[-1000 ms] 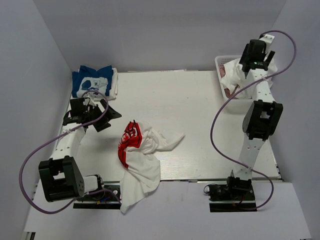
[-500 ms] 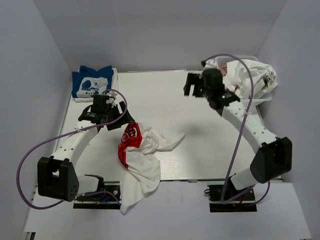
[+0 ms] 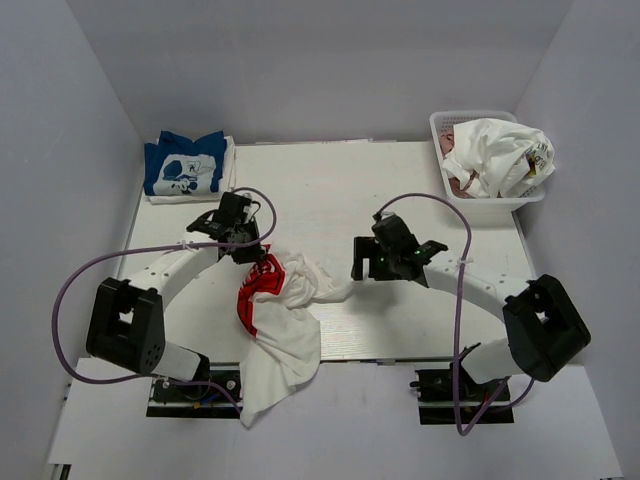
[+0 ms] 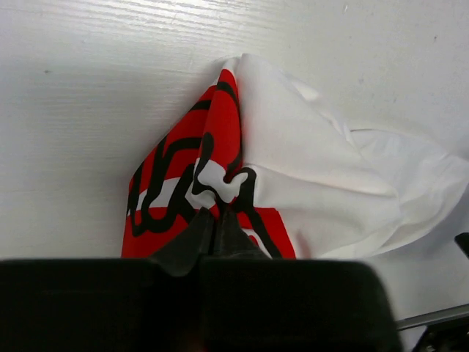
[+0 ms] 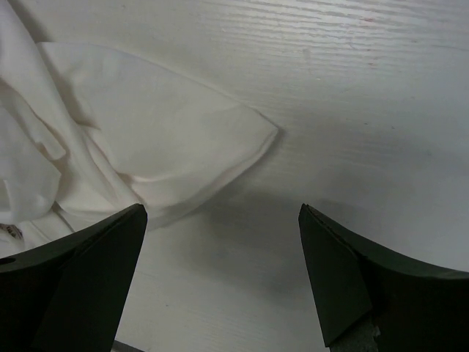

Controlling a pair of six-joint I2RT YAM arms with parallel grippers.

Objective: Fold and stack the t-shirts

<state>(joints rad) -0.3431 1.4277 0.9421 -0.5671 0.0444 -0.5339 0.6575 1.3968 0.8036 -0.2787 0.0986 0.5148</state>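
A crumpled white t-shirt with red print [image 3: 283,305] lies at the table's middle left, its lower end hanging over the near edge. My left gripper [image 3: 252,256] is at its top left corner. In the left wrist view its jaws [image 4: 218,217] are shut on a fold of the red print [image 4: 222,136]. My right gripper [image 3: 362,264] hovers by the shirt's right sleeve [image 5: 165,139], open [image 5: 222,214] with only bare table between its fingers. A folded blue t-shirt with white graphic [image 3: 184,167] lies at the back left on a folded white one.
A white lattice basket [image 3: 439,127] at the back right holds bunched white t-shirts [image 3: 497,152] and a bit of pink cloth [image 3: 448,143]. The grey enclosure walls stand close on the left, back and right.
My left gripper moved right onto the shirt's red corner and shut on it. My right arm swung from the basket down to the shirt's right sleeve, staying open.
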